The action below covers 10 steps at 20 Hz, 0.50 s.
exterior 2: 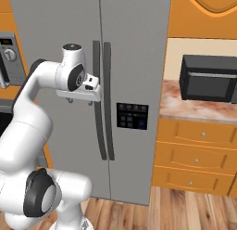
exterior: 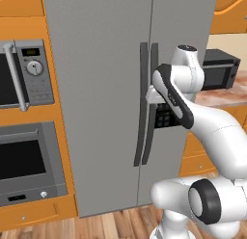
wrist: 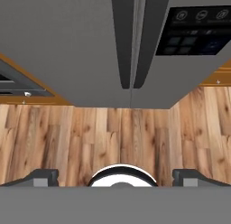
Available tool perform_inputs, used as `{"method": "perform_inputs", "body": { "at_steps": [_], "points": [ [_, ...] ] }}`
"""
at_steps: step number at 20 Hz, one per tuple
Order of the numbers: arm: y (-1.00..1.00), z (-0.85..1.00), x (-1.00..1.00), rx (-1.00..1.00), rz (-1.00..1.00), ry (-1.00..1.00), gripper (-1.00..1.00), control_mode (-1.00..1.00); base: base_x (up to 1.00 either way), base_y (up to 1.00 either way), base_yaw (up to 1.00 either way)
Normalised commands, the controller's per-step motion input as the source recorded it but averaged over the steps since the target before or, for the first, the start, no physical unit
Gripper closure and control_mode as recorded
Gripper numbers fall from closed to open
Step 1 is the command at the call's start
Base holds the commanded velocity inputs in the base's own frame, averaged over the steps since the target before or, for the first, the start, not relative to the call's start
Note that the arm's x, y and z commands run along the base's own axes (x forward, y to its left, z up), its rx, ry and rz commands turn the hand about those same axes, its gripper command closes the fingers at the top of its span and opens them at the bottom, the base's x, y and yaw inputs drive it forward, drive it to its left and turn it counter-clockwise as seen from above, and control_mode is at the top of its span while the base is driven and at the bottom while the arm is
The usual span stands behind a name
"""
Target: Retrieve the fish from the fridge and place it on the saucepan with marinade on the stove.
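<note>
The grey two-door fridge (exterior: 96, 88) (exterior 2: 134, 53) (wrist: 63, 42) stands in front of me with both doors shut. Its long dark handles (exterior: 143, 103) (exterior 2: 96, 108) (wrist: 122, 38) meet at the middle seam, and the black dispenser panel (exterior 2: 132, 116) (wrist: 194, 29) is on the right door. My gripper (exterior: 152, 97) (exterior 2: 79, 102) (wrist: 117, 177) hangs close in front of the handles, pointing down at the floor. It is open, its fingertips (wrist: 43, 177) set wide apart with nothing between them. The fish, saucepan, marinade and stove are out of view.
Left of the fridge a steel wall oven (exterior: 24, 158) sits under a built-in microwave (exterior: 29, 74) in orange cabinetry. To the right, a black microwave (exterior 2: 208, 78) stands on a marbled counter (exterior 2: 185, 111) above orange drawers (exterior 2: 199, 155). Wood floor (wrist: 113, 137) lies below.
</note>
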Motion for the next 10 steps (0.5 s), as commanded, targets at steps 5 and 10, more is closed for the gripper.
{"method": "perform_inputs", "body": {
  "at_steps": [5,10],
  "points": [
    [0.0,-0.02,0.0,0.0,0.0,-0.07,-1.0,-1.0,-0.02,0.0,0.0],
    [0.15,-0.23,0.04,-0.06,0.0,-0.29,-1.0,-1.0,0.0,0.0,0.0]
  ]
}}
